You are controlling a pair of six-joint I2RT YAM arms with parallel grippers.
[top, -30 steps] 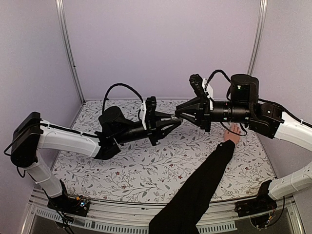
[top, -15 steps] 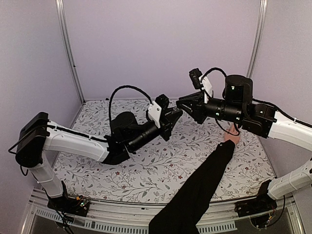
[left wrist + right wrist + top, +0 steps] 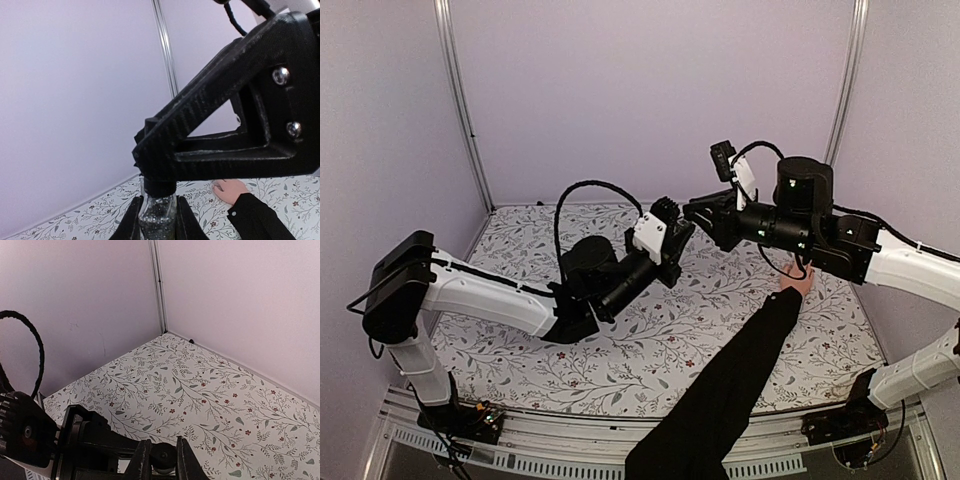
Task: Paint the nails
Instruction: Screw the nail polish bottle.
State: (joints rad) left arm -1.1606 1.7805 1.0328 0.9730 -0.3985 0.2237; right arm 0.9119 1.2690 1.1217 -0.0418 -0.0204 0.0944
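Note:
A small clear bottle of silver glitter polish (image 3: pixel 157 216) stands upright in my shut left gripper (image 3: pixel 157 222). My right gripper (image 3: pixel 163 463) is shut on the bottle's black cap (image 3: pixel 164 459), so the two grippers meet above the table's middle (image 3: pixel 686 222). A bare hand (image 3: pixel 798 276) with a long black sleeve (image 3: pixel 730 380) lies flat on the table at the right, under my right arm. The hand (image 3: pixel 231 190) also shows in the left wrist view. The nails are too small to make out.
A floral cloth (image 3: pixel 650 335) covers the table, and pale lilac walls with metal corner posts (image 3: pixel 460 100) enclose it. The sleeved arm crosses the near right part of the table from the front edge.
Still joined at the bottle, both grippers have moved a little toward the back wall. My left arm has swung right and tilted its gripper upward; the right gripper has drawn back and tilted down. The hand has stayed put.

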